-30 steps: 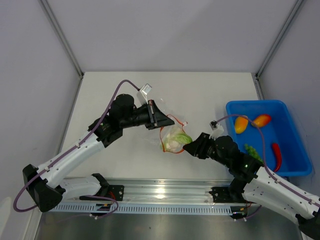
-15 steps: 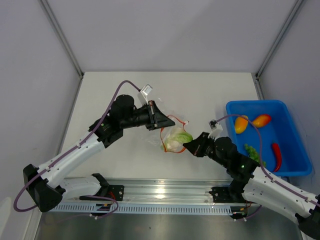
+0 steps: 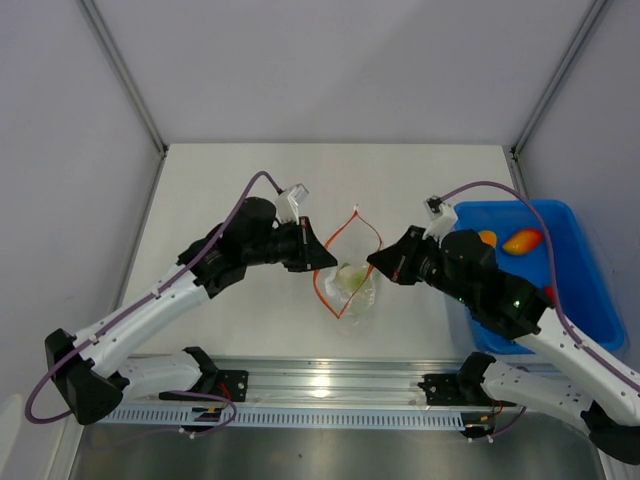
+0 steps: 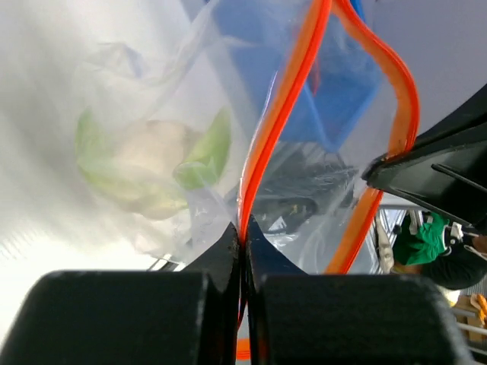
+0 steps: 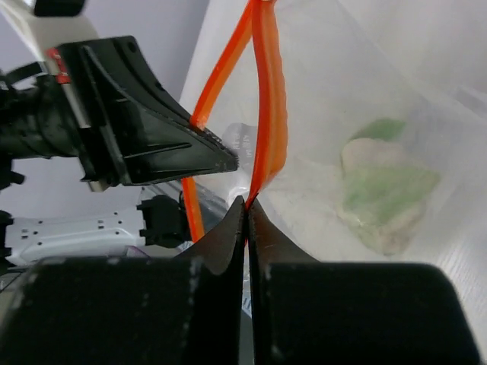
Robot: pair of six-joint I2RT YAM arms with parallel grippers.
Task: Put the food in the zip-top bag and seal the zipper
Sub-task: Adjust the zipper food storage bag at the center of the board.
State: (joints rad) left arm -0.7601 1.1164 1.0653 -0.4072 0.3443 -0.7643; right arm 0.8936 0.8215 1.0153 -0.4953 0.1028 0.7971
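The clear zip-top bag (image 3: 358, 303) hangs between my two grippers, its orange-red zipper (image 3: 357, 211) spread into an open loop. My left gripper (image 3: 318, 256) is shut on the left strip of the zipper (image 4: 262, 152), and my right gripper (image 3: 376, 263) is shut on the right strip (image 5: 268, 114). A white-and-pale-green vegetable (image 3: 349, 280) lies inside the bag (image 4: 148, 163) (image 5: 384, 190). Two orange-yellow fruits (image 3: 522, 240) rest in the blue bin. My right arm hides the other food.
The blue bin (image 3: 570, 215) stands at the right edge of the table, partly under my right arm. A metal rail (image 3: 320, 385) runs along the near edge. Grey walls close in the white table (image 3: 230, 180) at the back and sides.
My right gripper has shut on the right zipper strip. My right arm has risen and my left has come down a little, and the bag's mouth is drawn open, with the vegetable now hanging inside.
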